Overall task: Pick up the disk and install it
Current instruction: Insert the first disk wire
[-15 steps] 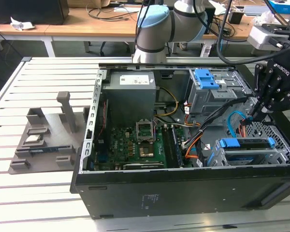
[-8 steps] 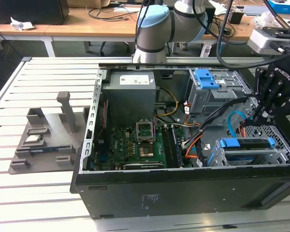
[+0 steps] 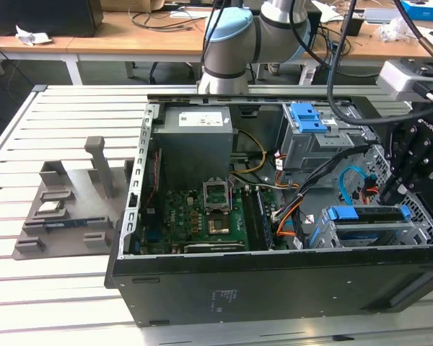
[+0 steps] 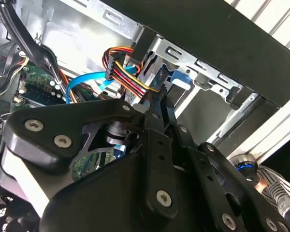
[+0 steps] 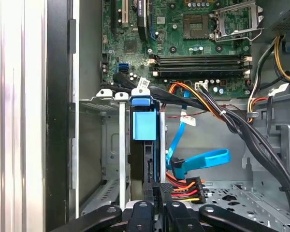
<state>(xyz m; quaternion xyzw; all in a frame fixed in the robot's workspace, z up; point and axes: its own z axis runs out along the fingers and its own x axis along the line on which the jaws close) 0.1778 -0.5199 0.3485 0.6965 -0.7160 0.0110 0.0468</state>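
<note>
The disk stands on edge in the metal drive cage at the front right corner of the open computer case. Its blue bracket faces the motherboard, and in the second wrist view a blue corner of the disk shows past the fingers. My gripper hangs over the disk's end on the exterior view's right. In both wrist views the gripper has its fingers close together, shut, with the tips at the disk's near end.
A blue data cable and a red-yellow-black power plug lie right beside the cage. Black cable bundles cross toward the motherboard. An upper bay with a blue latch sits behind. A grey parts fixture rests on the table.
</note>
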